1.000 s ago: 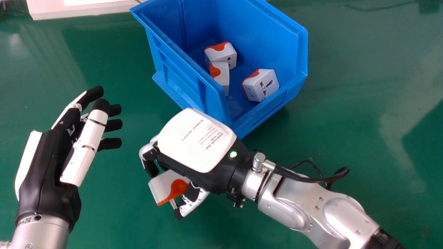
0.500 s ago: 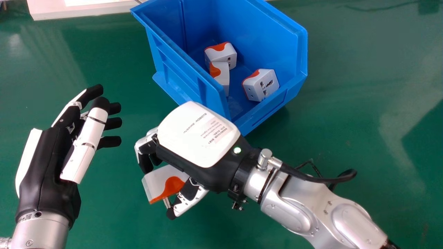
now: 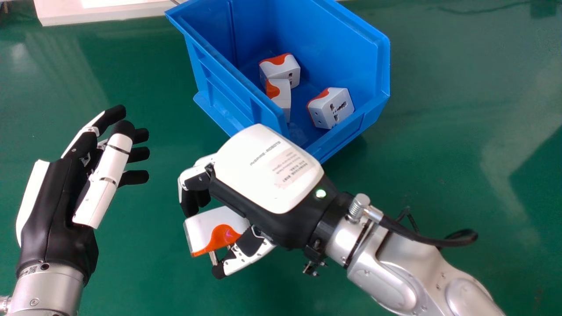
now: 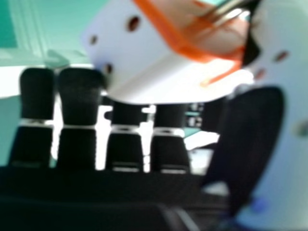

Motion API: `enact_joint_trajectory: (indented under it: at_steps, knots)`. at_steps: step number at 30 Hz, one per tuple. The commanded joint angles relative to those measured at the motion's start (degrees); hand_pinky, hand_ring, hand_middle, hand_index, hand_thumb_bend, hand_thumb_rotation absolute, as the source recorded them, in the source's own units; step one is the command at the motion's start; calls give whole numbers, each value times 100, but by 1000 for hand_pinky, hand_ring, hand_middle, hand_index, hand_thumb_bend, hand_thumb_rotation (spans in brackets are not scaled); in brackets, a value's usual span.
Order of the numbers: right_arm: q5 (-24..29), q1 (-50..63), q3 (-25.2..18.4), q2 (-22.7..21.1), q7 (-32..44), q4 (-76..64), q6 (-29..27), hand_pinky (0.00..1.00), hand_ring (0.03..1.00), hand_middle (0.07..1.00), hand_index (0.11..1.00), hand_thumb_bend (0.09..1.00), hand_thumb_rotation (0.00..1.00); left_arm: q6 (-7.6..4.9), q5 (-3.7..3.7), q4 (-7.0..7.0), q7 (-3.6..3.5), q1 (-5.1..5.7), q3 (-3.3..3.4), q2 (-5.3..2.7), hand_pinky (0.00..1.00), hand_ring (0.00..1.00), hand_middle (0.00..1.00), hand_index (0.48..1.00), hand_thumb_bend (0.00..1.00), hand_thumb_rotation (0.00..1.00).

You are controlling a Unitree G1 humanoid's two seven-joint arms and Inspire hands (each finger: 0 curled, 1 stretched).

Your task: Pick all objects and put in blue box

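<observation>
In the head view my right hand [image 3: 268,171] is at the near edge of the blue box [image 3: 221,94], its fingers and thumb curled round a white and orange adapter [image 3: 208,228]. The same adapter [image 4: 144,62] shows between thumb and fingers of my right hand [image 4: 79,101] in the right hand view. Inside the box lie a white adapter with an orange top [image 3: 281,70], another tilted against it [image 3: 281,94], and a third with socket holes [image 3: 333,107]. My left hand [image 3: 57,210] stays open and empty at the left.
The green table [image 3: 461,145] surrounds the box. A white object [image 3: 105,13] lies at the far left edge. A black cable [image 3: 430,239] loops out beside the right wrist.
My right hand has risen a little, carrying the adapter with it. My left hand has moved slightly left. The adapters in the box have not moved.
</observation>
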Motion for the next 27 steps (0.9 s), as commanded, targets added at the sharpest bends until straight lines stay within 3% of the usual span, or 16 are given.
enact_joint_trajectory:
  at_steps: [1,27]
  knots:
    - [79,54,-119,-18,-6,-333,-32,362,418,524,494,499,0,-121,-14,5,-26,-59,66,53,669,754,782,870,414,752]
    - [-40,203,-238,-17,101,-614,-12,403,425,505,473,502,0,-90,-6,76,-39,-152,91,69,665,747,779,868,424,749]
